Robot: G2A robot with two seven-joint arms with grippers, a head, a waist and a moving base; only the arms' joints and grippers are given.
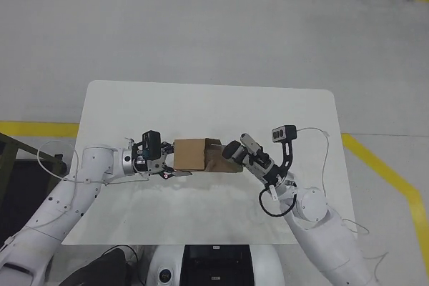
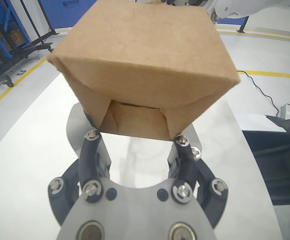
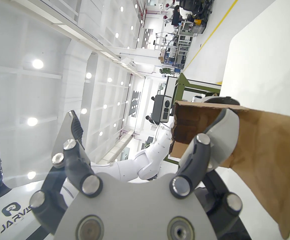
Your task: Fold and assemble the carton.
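A brown carton [image 1: 193, 154] is held just above the middle of the white table [image 1: 200, 107], between both arms. My left gripper [image 1: 164, 163] meets its left end. In the left wrist view the carton [image 2: 145, 58] stands close in front. Its side walls are squared up and the near end flaps are folded in around a small gap. The left gripper [image 2: 137, 138] is shut on the carton, one finger on each side of that end. My right gripper [image 3: 147, 116] is open at the carton's [image 3: 265, 156] right end. One of its fingers [image 3: 220, 131] is over the long flap at the open end and the other hangs free.
The table's far half and its near strip are bare white surface. A green frame [image 1: 0, 154] stands off the table's left edge. A thin cable [image 1: 329, 143] runs from the right arm across the table's right edge.
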